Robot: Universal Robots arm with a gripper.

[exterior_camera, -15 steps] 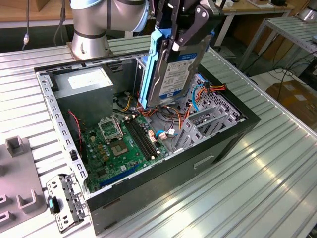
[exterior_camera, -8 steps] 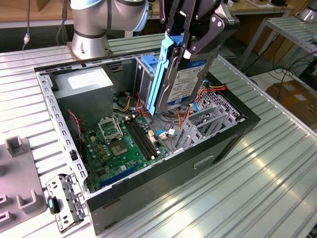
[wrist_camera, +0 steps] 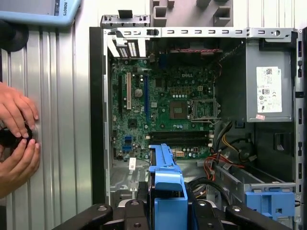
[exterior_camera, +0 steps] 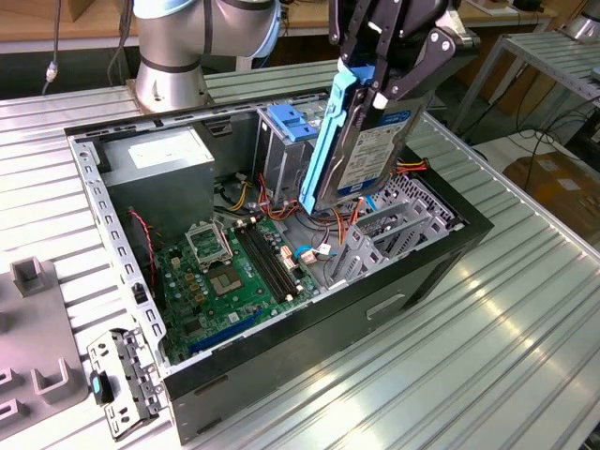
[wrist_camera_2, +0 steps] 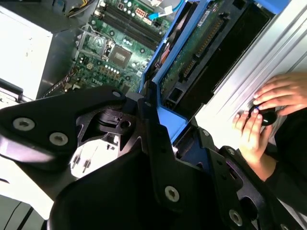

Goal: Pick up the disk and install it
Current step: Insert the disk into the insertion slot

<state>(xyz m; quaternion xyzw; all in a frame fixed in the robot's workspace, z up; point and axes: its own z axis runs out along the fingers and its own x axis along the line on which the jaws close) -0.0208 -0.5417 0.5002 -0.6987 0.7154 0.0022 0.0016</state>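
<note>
The black two-finger gripper (exterior_camera: 392,86) is closed on the disk (exterior_camera: 373,155), a flat silver metal hard drive with a white-and-blue label in a blue plastic carrier, and clamps it across the upper end. The disk hangs on edge, tilted, above the open black computer case (exterior_camera: 309,347). Its lower end is just over the grey metal drive cage (exterior_camera: 398,225), near the blue plastic bracket (exterior_camera: 292,120).

Orange and red cables (exterior_camera: 349,217) lie directly beneath. Whether the disk's lower corner touches them cannot be determined from the exterior view.

A person's hands (wrist_camera: 17,139) rest on the ribbed aluminium table (exterior_camera: 469,356) just beside the case.

CAUTION:
- Because of the tilt, the carrier may bind against the cage walls.
- Loose cables may snag or be pinched under the disk.
- The single-end grip may let the disk pivot or slip onto the green motherboard (exterior_camera: 234,272).
</note>
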